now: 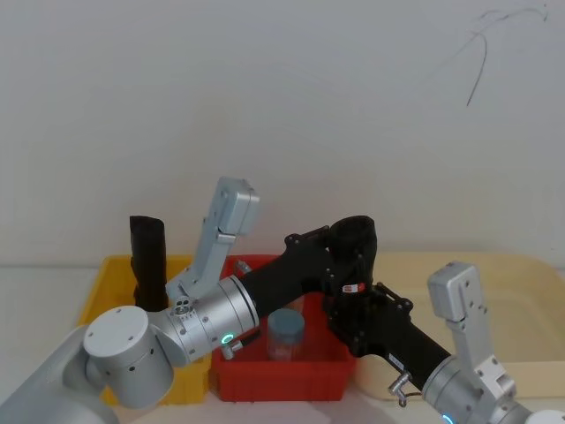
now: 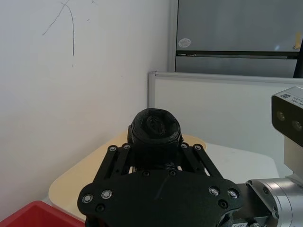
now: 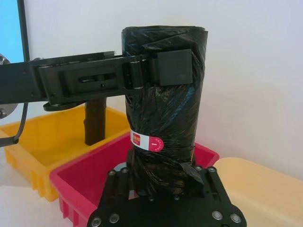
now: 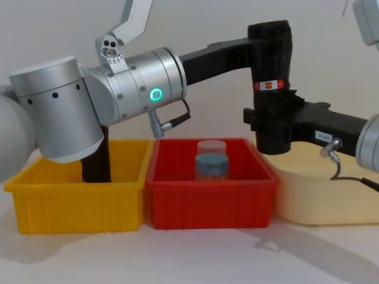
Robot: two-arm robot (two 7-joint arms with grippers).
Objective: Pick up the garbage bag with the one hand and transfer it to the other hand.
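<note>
The garbage bag [image 4: 271, 65] wears a red-and-white label band [image 3: 147, 141] (its print is too small to read). The bag stands upright in the air over the right rim of the red bin [image 4: 210, 195]. The left end effector [image 4: 266, 42] reaches across from the left and clamps its top. The right end effector [image 4: 273, 121] grasps it below the band. A lidded jar [image 4: 211, 163] sits in the red bin, and a slimmer black roll [image 1: 148, 256] stands in the yellow bin [image 4: 77, 201] to the left.

Your thick black garbage bag [image 4: 271, 64] stands upright in mid-air, left gripper [image 4: 265, 42] clamped near its top, right gripper [image 4: 272, 121] clamped below its red-and-white label [image 4: 266, 85].
</note>
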